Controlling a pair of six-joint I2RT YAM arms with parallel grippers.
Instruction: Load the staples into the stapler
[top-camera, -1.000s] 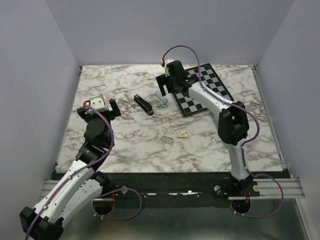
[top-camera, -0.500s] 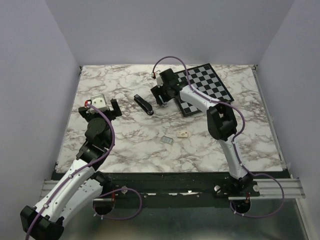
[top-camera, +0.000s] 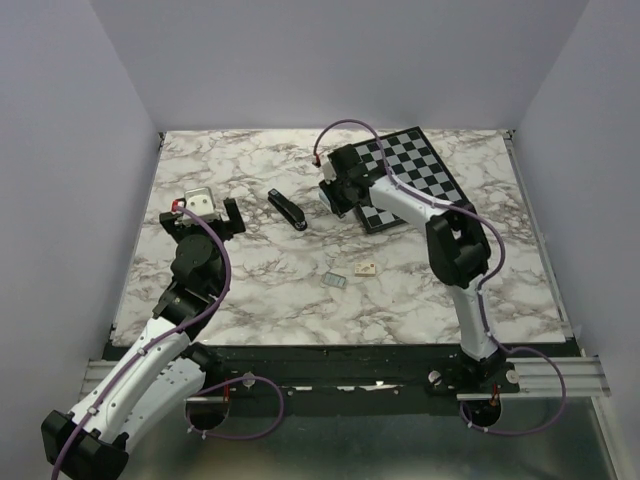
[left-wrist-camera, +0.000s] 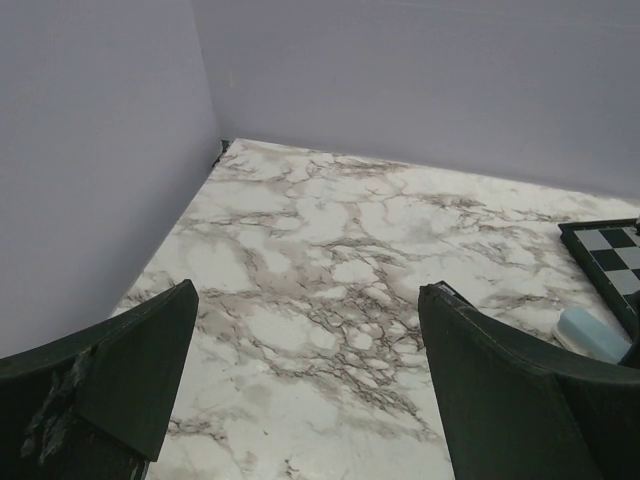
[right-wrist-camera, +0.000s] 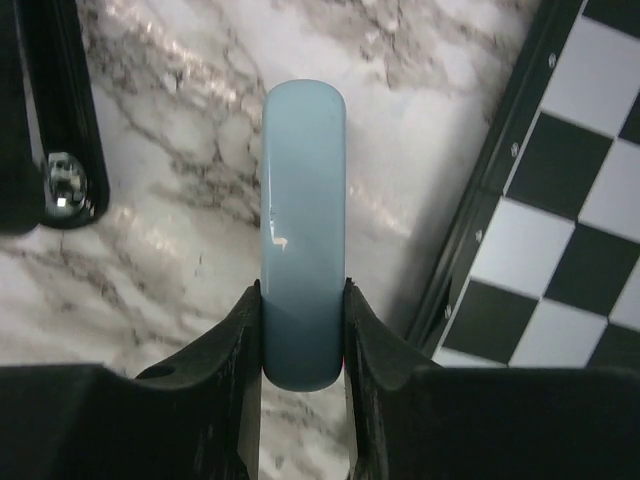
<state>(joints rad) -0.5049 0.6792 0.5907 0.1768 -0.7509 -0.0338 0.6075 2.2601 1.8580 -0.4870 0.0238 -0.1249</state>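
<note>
Right wrist view: right claw (right-wrist-camera: 303, 292) tight around pale blue bar (right-wrist-camera: 304, 180), left claw (left-wrist-camera: 308, 297) wide apart

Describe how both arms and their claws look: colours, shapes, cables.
Both the left arm and right arm have smooth white link shells joined by bulky black joints. A thin purple cable loops along each, tipped with small red connectors. The left claw and right claw have two flat, matte black fingers, the left ones scuffed grey.
</note>
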